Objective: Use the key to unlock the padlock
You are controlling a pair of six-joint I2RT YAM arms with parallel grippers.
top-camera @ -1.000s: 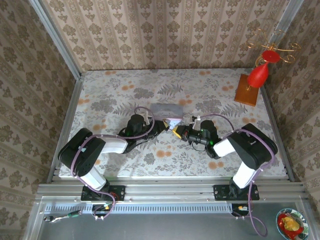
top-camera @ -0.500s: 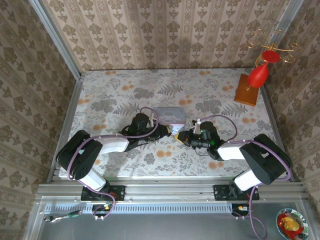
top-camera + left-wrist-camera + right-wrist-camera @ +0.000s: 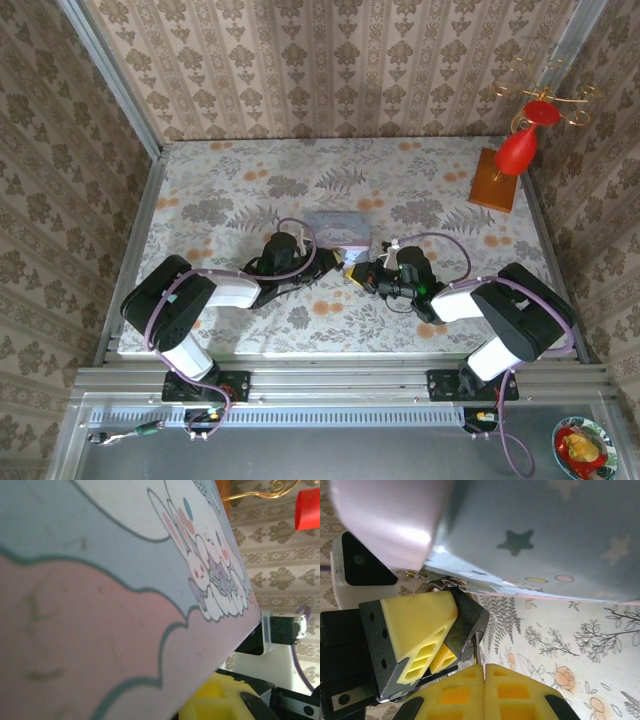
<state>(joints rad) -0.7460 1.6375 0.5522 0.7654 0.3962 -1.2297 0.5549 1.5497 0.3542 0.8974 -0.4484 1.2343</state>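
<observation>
Top external. Both arms reach in to the middle of the table (image 3: 220, 190). The left gripper (image 3: 322, 258) and right gripper (image 3: 358, 272) are nose to nose, just at 6 o'clock of the pastel-blue tin (image 3: 337, 228). What sits between them is too small to make out here. A red ornament (image 3: 520, 140) on a wooden base stands well apart at 2 o'clock.

Left wrist. The tin's lid with its cartoon rabbits is pressed close to the lens. One yellow finger (image 3: 215, 702) shows at the bottom edge. The grip cannot be read from this view.

Right wrist. This is the best look.
- The padlock (image 3: 469, 622) has a dark body, tilted, hanging just under the tin's lower edge. Its shackle runs up at 11 o'clock toward the tin's clasp (whether it threads the clasp I cannot tell).
- The left gripper's yellow pads bracket the body from 9 o'clock and look clamped on it.
- The right gripper's fingers are pressed tight together.
- The key (image 3: 477, 652) is a thin sliver rising from between them at 12 o'clock. Its tip meets the bottom face of the padlock.

Step in hand, as I judge it: seating the key in the keyway. How deep it sits cannot be seen.

Next move calls for:
- a straight push along the key's axis,
- then a wrist roll by the right arm,
- while the left holds the body from twisting.
</observation>
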